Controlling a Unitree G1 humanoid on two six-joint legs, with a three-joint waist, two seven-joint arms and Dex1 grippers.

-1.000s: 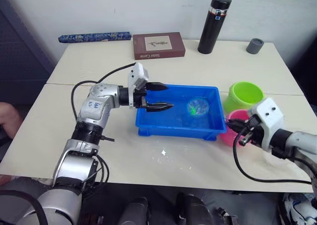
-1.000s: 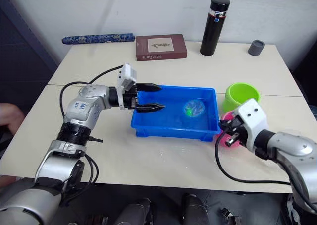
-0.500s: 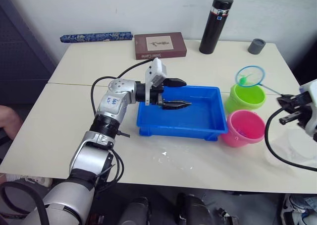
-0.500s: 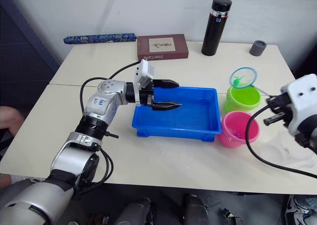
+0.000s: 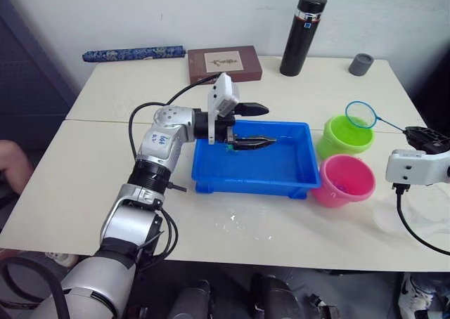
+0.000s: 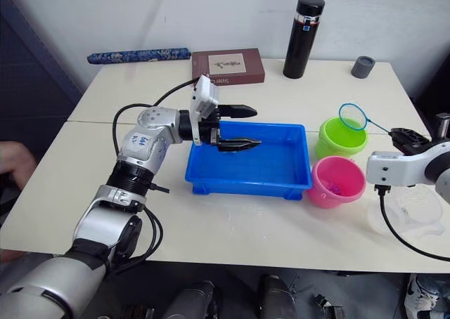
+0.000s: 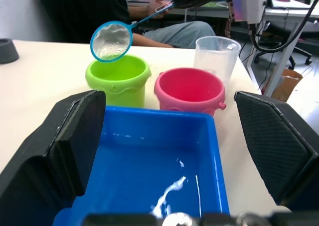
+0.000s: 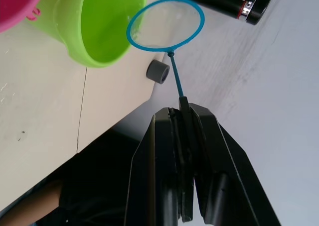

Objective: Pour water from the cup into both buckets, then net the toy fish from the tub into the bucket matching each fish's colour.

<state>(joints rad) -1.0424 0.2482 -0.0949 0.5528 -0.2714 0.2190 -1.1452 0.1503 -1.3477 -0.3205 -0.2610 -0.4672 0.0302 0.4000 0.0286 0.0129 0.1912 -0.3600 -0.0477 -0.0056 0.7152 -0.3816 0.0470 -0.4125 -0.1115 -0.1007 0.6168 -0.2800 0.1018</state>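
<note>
- The net [image 5: 360, 114], a blue ring on a thin blue handle, hangs in the air over the far rim of the green bucket [image 5: 344, 136].
- The right gripper [image 8: 183, 117] is clamped on the net's handle; its fingers [image 5: 422, 132] sit to the right of the green bucket, above the table [image 5: 105, 164].
- The green bucket stands just beyond the pink bucket [image 5: 344, 181]; the two are side by side, close to touching, at the right end of the tub [image 5: 253, 166].
- The pink bucket holds a few small pink things at its bottom, too small to name for sure.
- The tub sits in the middle of the table with a shallow film of water in it; a small green fish shows in its left part, just under the left gripper's fingers.
- The left gripper [image 5: 261, 126] hovers over the tub's far left part, its two fingers apart and holding nothing.
- The cup [image 6: 408, 210] stands on the table to the right of the pink bucket, near the table's front edge.
- At the back of the table are a black flask [image 5: 302, 34], a grey cap [image 5: 362, 64], a brown book [image 5: 225, 63] and a patterned blue roll [image 5: 133, 53].
- A person sits beyond the table in the left wrist view.
</note>
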